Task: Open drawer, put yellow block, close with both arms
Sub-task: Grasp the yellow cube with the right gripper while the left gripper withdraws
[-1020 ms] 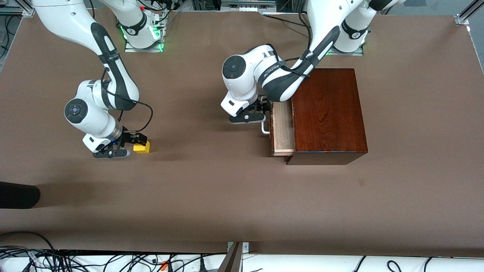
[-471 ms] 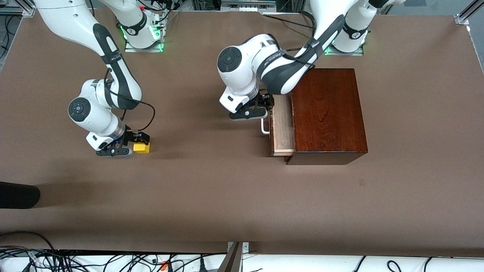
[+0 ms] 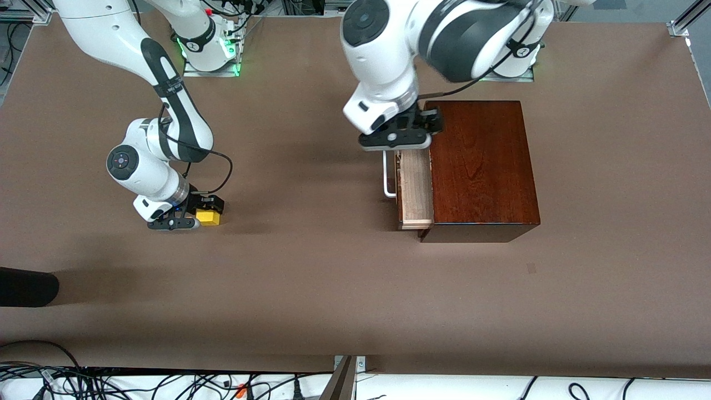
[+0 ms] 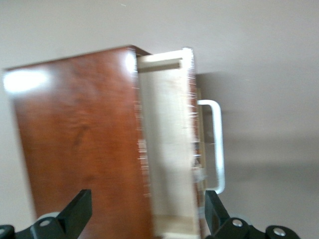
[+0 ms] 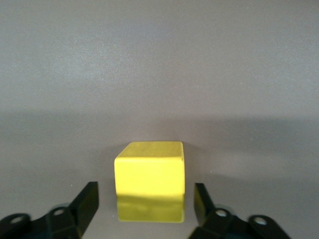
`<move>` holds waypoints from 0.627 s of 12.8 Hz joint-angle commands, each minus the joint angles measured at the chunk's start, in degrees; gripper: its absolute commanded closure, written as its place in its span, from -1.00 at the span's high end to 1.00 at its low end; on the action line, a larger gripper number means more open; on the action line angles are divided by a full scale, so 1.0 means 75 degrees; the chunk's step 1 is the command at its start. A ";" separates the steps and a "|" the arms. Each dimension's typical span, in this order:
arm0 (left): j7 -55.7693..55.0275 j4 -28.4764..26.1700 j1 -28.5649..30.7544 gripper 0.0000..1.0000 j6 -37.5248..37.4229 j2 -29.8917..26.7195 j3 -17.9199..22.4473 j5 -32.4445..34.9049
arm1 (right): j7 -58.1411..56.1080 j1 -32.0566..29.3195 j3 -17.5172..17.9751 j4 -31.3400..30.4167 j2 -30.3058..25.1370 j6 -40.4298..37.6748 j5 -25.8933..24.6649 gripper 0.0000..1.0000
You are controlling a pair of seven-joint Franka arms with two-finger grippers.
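Observation:
The yellow block (image 3: 209, 218) rests on the table toward the right arm's end. My right gripper (image 3: 206, 210) is down around it. In the right wrist view the yellow block (image 5: 150, 180) sits between the fingertips (image 5: 87, 203) with a gap on each side, so the right gripper (image 5: 145, 204) is open. The drawer (image 3: 415, 189) of the dark wooden box (image 3: 480, 166) is pulled partly out, showing its pale inside and white handle (image 3: 388, 178). My left gripper (image 3: 425, 126) hangs open and empty above the drawer (image 4: 167, 149) and box top, clear of the handle (image 4: 215, 144).
Bare brown table lies between the block and the box. A dark object (image 3: 25, 286) pokes in at the table edge on the right arm's end, nearer the front camera. Cables run along the near edge.
My left gripper has lifted off the handle and moved up over the drawer and the box edge. My right gripper has settled lower around the block and its fingers have narrowed.

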 commanded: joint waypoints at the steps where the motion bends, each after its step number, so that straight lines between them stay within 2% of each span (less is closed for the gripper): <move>1: 0.1147 0.0060 0.0845 1.00 -0.0404 -0.0526 -0.0050 -0.0024 | -0.0071 -0.0008 0.0043 -0.0053 0.0025 0.0167 0.0138 0.41; 3: 0.1675 0.0037 0.1629 1.00 -0.0405 -0.0994 0.0019 -0.0198 | -0.0083 -0.0008 0.0043 -0.0041 0.0025 0.0167 0.0138 0.18; 5: 0.2784 -0.0173 0.2415 1.00 -0.0335 -0.1486 0.0357 -0.1027 | -0.0199 -0.0020 0.0032 -0.0029 0.0025 0.0143 0.0138 -0.13; 7: 0.4168 -0.0640 0.2290 1.00 -0.0148 -0.2001 0.1724 -0.1731 | -0.0317 -0.0020 0.0032 -0.0006 -0.0021 0.0097 0.0126 -0.24; 8: 0.4673 -0.0979 0.2266 1.00 0.0155 -0.2328 0.2230 -0.2071 | -0.0398 -0.0020 0.0043 0.0029 -0.0080 0.0085 0.0126 -0.30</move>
